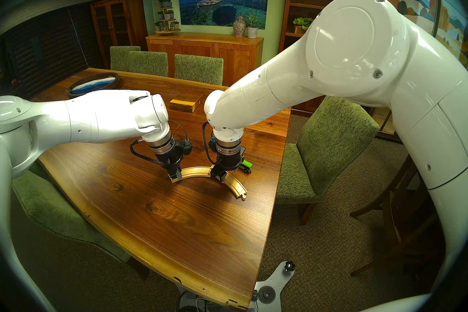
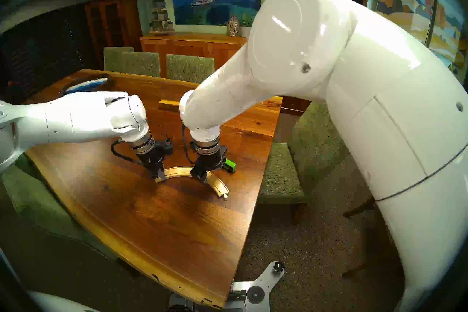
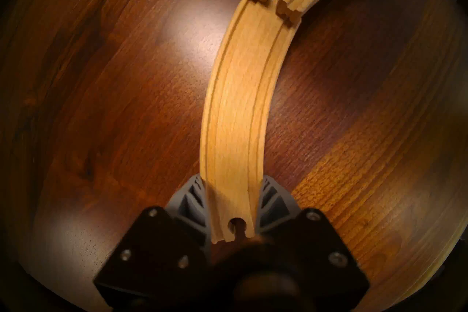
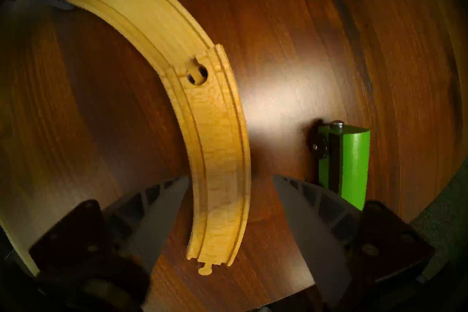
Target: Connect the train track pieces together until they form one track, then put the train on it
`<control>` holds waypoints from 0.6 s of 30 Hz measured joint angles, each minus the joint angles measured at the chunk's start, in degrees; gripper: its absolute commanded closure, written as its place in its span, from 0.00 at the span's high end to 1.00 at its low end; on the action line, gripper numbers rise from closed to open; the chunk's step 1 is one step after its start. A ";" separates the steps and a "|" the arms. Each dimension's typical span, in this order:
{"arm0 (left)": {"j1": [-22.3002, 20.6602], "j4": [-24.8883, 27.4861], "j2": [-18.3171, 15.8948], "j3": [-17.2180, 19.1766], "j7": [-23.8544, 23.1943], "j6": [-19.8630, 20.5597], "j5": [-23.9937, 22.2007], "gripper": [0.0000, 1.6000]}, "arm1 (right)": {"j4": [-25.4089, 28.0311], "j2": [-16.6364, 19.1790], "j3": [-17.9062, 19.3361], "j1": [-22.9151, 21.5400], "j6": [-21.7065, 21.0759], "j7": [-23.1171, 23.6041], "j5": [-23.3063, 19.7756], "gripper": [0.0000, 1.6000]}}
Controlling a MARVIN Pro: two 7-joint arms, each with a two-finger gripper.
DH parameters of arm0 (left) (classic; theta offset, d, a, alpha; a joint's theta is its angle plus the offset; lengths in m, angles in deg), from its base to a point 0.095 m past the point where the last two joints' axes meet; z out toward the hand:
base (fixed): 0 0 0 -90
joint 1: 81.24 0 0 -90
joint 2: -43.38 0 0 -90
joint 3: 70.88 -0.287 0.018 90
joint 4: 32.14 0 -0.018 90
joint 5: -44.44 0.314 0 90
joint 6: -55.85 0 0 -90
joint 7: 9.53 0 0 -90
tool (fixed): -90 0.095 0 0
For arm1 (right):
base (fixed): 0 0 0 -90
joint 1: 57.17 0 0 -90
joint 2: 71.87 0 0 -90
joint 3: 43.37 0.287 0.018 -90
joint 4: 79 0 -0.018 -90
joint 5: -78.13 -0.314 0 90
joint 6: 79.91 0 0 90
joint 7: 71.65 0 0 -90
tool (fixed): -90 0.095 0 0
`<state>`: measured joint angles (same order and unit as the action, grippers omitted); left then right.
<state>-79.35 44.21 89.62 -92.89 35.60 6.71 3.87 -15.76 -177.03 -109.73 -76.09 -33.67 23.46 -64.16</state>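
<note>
Two pale grooved train track pieces lie end to end in an arc on the wooden table point(image 1: 157, 202). My left gripper point(image 3: 231, 179) is shut on the socket end of the left piece point(image 3: 238, 101) point(image 1: 195, 172). The right piece point(image 4: 215, 152) point(image 1: 234, 185) has its socket end over the left piece's peg. The joint point(image 4: 197, 73) looks offset and raised, not flush. My right gripper point(image 4: 231, 177) point(image 1: 221, 177) straddles the right piece, open, with gaps on both sides. The green train point(image 4: 352, 164) point(image 1: 247, 166) rests on the table just outside its right finger.
A rectangular wooden box point(image 1: 186, 102) sits behind the arms, and a blue oval tray point(image 1: 93, 83) lies at the far left. The table's right edge runs close to the train, with a green chair point(image 1: 329, 147) beyond it.
</note>
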 measured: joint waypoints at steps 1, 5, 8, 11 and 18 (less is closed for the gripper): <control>0.00 0.00 0.00 0.01 -0.01 0.00 0.01 0.00 | -0.09 0.01 -0.02 0.11 0.15 0.11 0.11 0.71; 0.03 0.00 -0.01 0.04 -0.02 0.01 0.04 0.00 | -0.50 0.09 -0.24 0.66 0.71 0.56 0.48 0.68; 0.05 0.01 -0.02 0.08 -0.04 0.01 0.07 0.00 | -0.78 0.13 -0.56 1.10 0.93 0.90 0.67 0.44; 0.06 0.01 -0.02 0.10 -0.05 0.02 0.09 0.00 | -0.95 0.17 -0.81 1.36 1.07 1.18 0.73 0.12; 0.11 0.01 -0.03 0.16 -0.09 0.03 0.15 0.00 | -1.08 0.24 -1.01 1.28 1.12 1.85 0.66 0.00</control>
<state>-79.24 44.22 89.59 -92.73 35.52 6.75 4.02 -16.84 -176.79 -110.74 -74.80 -32.55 25.31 -63.50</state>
